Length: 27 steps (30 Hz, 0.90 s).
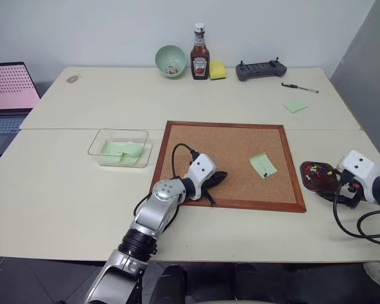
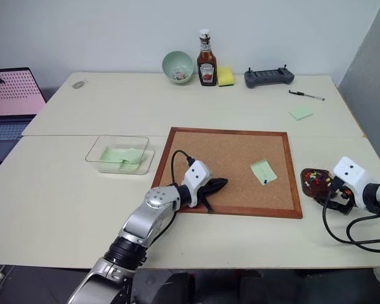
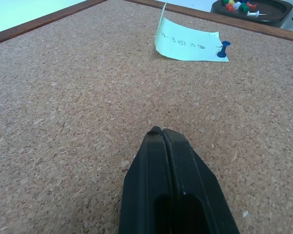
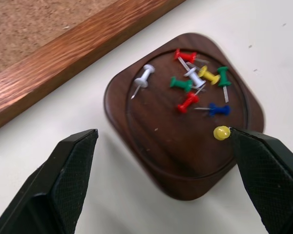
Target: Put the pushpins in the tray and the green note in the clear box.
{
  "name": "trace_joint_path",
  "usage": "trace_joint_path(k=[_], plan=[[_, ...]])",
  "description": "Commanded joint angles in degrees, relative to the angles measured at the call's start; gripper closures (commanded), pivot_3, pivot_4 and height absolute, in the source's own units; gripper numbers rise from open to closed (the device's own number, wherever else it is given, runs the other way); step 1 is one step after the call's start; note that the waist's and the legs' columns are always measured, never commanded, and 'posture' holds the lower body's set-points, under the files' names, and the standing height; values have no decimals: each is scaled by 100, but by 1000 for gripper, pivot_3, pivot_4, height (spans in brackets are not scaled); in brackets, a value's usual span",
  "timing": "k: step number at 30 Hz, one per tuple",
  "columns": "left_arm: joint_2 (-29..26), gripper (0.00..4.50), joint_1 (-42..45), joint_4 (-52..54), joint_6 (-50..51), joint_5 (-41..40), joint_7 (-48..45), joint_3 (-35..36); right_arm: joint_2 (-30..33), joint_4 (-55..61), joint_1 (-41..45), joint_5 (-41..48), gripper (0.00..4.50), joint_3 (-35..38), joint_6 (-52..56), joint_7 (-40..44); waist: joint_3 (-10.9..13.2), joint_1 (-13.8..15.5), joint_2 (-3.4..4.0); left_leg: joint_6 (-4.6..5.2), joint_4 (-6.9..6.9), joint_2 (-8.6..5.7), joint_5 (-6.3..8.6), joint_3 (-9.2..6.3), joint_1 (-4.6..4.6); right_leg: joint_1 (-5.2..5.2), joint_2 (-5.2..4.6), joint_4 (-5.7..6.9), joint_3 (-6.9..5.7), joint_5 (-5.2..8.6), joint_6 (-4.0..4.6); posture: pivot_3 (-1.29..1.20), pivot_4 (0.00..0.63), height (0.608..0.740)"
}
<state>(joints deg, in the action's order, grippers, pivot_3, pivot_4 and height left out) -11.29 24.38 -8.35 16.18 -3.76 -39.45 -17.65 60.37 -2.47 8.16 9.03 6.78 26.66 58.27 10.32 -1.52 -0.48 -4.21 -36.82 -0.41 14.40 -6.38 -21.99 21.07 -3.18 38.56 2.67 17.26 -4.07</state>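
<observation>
the left gripper (image 1: 216,179), two black fingers pressed flat together with nothing between them, rests low over the near-left part of the large cork board with the red-brown wooden frame (image 1: 177,125). ahead of it on the cork, well apart, lies the pale green square sticky note (image 3: 188,43), one edge curled up, faint writing on it, and one dark blue pushpin (image 3: 223,49) stuck through its near corner.

the right gripper (image 4: 161,161) hangs over the small dark reddish-brown tray (image 4: 136,141) with its two fingers spread wide, one on each side of the tray and holding nothing. the tray sits on the pale table (image 1: 63,190) just beside the board's right frame, not touching it. in the tray i count nine pins: two red, two green, two yellow, two white and one blue (the yellow one (image 4: 221,132) nearest the finger lies right at that fingertip (image 4: 244,141)).

farther left, beside the board, stands the shallow transparent rectangular plastic box (image 1: 98,142) with pale green notes inside; how many i cannot tell.

beyond the board, to the right, lie one brighter green note pad (image 1: 295,105) and one black pen (image 1: 299,88). along the far edge stand one pale green round bowl (image 1: 170,61), one ketchup bottle (image 1: 199,56), one yellow sponge (image 1: 217,69) and one dark grey controller (image 1: 261,69). an open laptop (image 1: 9,95) sits at far left.
</observation>
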Motion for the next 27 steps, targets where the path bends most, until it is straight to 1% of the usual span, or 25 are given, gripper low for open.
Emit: trace_joint_path(k=[1, 7, 9, 12, 16, 20, 24, 27], plan=[[-1, 4500, -150, -173, 130, 113, -39, -182, 76, 290, 34, 203, 15, 252, 193, 65, 0, 0, 0, 0, 0, 0, 0, 0, 0, 0, 0, 0, 0, 0, 0, 0, 150, 740], [6, 4500, -144, -192, 112, 117, -41, -189, -65, 509, 216, 635, 15, 539, 623, -24, 1, 0, -1, 0, 0, 0, 0, 0, 0, 0, 0, 0, 0, 0, 0, 0, 150, 740], [1, 4500, -147, -190, 111, 113, -44, -182, -194, 697, 384, 907, 15, 640, 822, -53, 1, -1, -1, 0, 0, 0, 0, 0, 0, 0, 0, 0, 0, 0, 0, 0, 150, 740], [-2, 4500, -143, -194, 112, 112, -45, -180, -343, 888, 539, 1056, 15, 619, 937, -129, 0, -1, 0, 0, 0, 1, 0, -1, 0, 0, 1, 1, -1, 0, 0, 0, 150, 740], [1, 4500, -132, -202, 112, 113, -42, -176, -933, 1387, 653, 1237, 15, 329, 1015, -456, 0, 3, -6, 0, 0, 1, 0, -4, -1, -1, 1, -2, -3, 0, 0, 0, 150, 740], [10, 4500, -139, -189, 120, 116, -28, -180, -1387, 1419, 705, 1096, 15, -18, 879, -680, 0, 3, -6, 0, 1, 1, 0, -4, -1, -1, 1, -2, -4, 0, 0, 0, 150, 740], [16, 4500, -152, -163, 135, 125, -17, -195, -1732, 1053, 852, 831, 15, -404, 493, -800, -1, 0, -4, 0, 1, 0, 0, -4, -1, 1, 0, 0, -4, 0, 0, 0, 150, 740], [9, 4500, -174, -121, 154, 125, -1, -190, -1786, 754, 959, 641, 15, -620, 213, -753, -1, 6, -4, 0, 1, -1, 0, -4, -2, 1, 0, 0, -3, 0, 0, 0, 150, 740]])
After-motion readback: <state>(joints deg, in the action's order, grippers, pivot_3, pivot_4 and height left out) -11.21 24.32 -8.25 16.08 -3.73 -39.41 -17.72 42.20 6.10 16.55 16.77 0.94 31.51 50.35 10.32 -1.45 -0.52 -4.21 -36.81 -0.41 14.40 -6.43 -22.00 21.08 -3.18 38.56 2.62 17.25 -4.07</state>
